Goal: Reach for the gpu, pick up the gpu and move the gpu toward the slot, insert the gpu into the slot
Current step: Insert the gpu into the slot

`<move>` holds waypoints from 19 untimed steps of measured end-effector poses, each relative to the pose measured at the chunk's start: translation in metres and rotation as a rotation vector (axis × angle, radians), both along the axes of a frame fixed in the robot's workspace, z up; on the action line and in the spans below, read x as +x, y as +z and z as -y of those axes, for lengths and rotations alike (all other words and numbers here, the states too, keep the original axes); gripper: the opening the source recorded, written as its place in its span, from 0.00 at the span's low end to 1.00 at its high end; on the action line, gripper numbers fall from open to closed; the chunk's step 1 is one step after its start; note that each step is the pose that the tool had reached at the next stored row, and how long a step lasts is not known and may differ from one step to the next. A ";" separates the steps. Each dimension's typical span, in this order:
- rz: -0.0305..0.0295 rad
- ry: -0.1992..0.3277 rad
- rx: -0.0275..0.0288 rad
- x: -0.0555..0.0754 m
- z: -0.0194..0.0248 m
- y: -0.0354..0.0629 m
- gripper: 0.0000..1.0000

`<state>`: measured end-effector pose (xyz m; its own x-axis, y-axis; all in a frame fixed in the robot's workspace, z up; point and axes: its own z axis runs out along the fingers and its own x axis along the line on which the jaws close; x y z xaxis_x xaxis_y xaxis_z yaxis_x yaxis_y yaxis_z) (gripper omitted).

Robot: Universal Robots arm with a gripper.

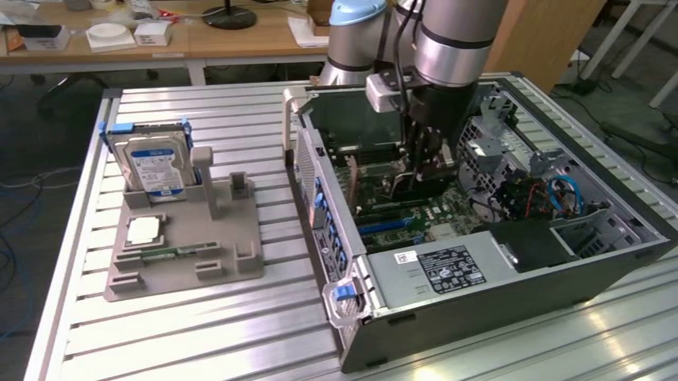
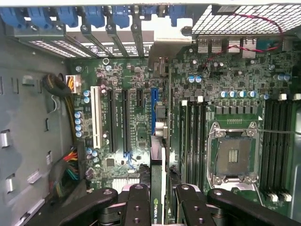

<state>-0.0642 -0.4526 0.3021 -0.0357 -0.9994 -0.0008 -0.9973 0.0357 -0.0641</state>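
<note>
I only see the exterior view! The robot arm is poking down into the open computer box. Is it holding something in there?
Observer: Yes. The wrist view shows the gripper closed on the gpu, seen edge-on.
Operator: Where is it aiming?
Observer: The gpu lines up with the blue slot.
Operator: Is it in yet?
Observer: I cannot tell whether they touch. The black slots beside the blue one are empty.
</note>
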 end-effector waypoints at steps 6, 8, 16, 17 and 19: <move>0.0000 0.000 -0.0020 -0.007 0.0004 -0.0064 0.26; 0.0000 0.000 -0.0020 -0.009 0.0005 -0.0086 0.26; 0.0000 0.000 -0.0019 -0.011 0.0022 -0.0211 0.26; -0.0001 0.000 -0.0020 -0.011 0.0026 -0.0225 0.26; 0.0000 0.000 -0.0021 -0.012 0.0028 -0.0242 0.26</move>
